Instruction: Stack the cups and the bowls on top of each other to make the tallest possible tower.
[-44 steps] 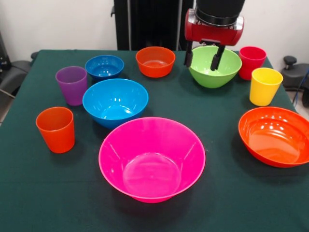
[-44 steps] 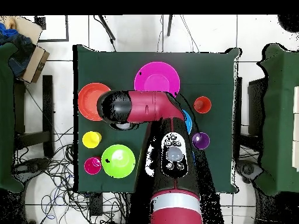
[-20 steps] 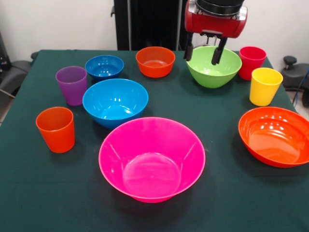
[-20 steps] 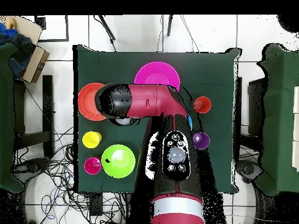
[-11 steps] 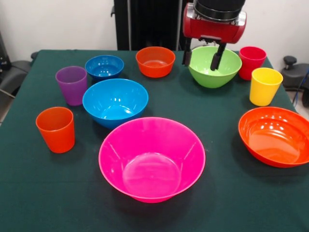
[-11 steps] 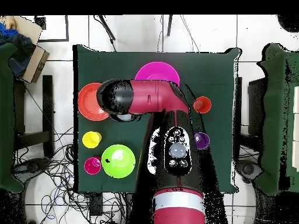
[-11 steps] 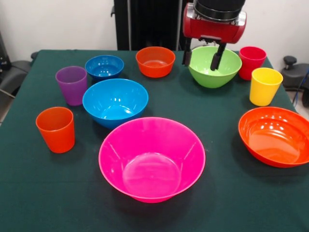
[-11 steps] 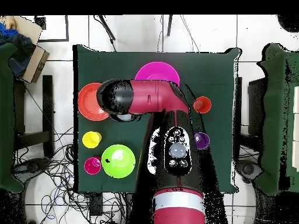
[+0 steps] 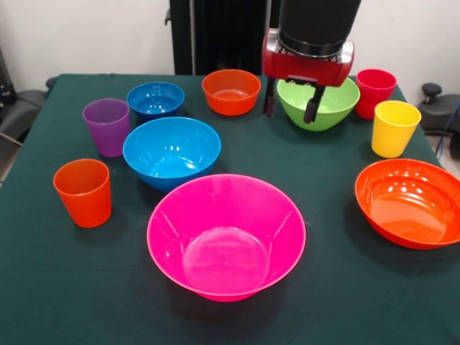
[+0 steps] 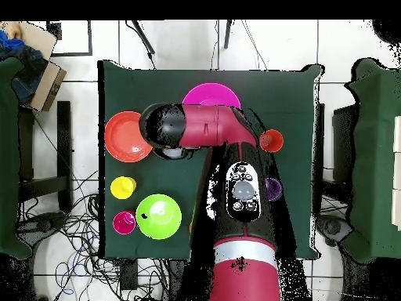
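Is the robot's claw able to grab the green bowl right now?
Probably yes. The claw hangs open just in front of the green bowl, nothing sits inside the bowl, and the red cup stands off to its side.

In the front view we see the largest bowl (image 9: 226,237) nearest the camera at the middle of the table (image 9: 43,287). Behind it to the left sits a mid-sized bowl (image 9: 172,152), and behind that a smaller bowl (image 9: 155,99). Left of these stand two cups, one (image 9: 83,192) near the front and one (image 9: 106,126) behind it. At the far middle sits another small bowl (image 9: 231,91), and to its right a wider bowl (image 9: 319,103) with the gripper (image 9: 290,106) hanging before its near left rim. Right of that bowl stands a cup (image 9: 375,93), with another cup (image 9: 394,128) just in front of it. A broad bowl (image 9: 408,203) lies at the right edge, nearer the camera.
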